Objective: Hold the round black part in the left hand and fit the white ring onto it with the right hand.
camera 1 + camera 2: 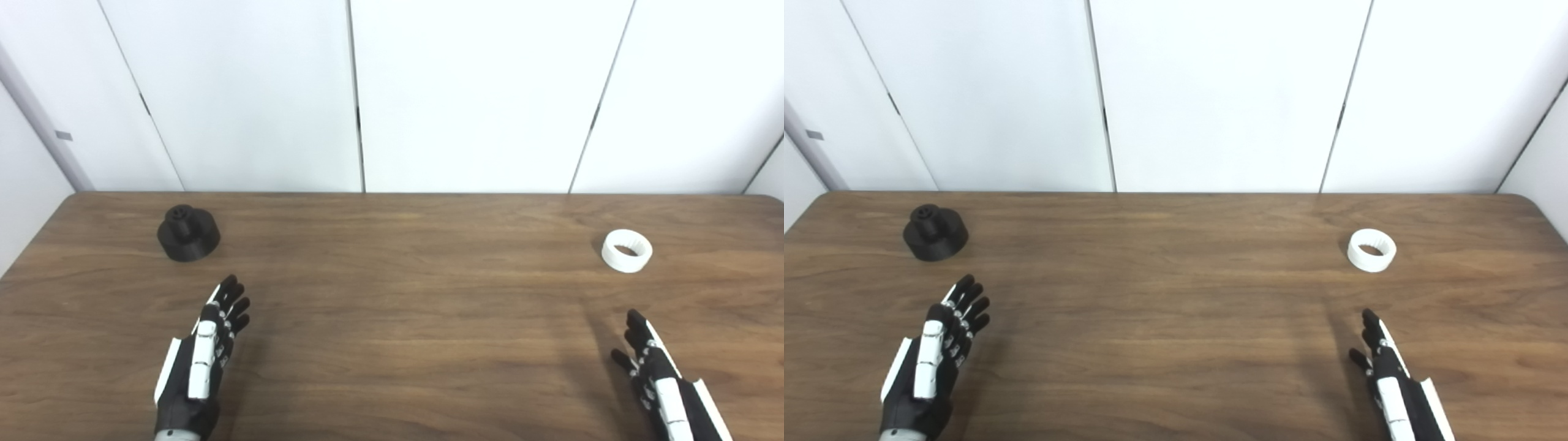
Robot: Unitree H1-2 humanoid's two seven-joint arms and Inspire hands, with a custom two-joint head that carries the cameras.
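Hands first, nearest the camera: the left hand [202, 352] comes up from about 7 o'clock, held on edge over the desk [404, 318], fingers [231, 300] stretched out and slightly fanned, pointing toward 1 o'clock. It grips nothing, palm turned inward, thumb side up. Over at 5 o'clock the right hand [658, 373] mirrors it, also on edge, fingers extended and apart, tips aimed toward 11 o'clock, and it too is empty. Its wrist runs off the bottom edge of the picture. Both hands cast soft shadows on the wood beside them, and they hang above the surface without touching it.

Moving farther out now. At 10 o'clock, beyond the left hand's fingertips and clear of them, sits the round black part [188, 233], broad base flat on the desk with a narrower stub standing upright on top. Across at 2 o'clock, well apart from it, the white ring [626, 250] lies flat, its opening facing up, just past the right hand's reach and not touched by it.

Behind the far edge of the desk stand white wall panels [478, 92] with dark vertical seams.
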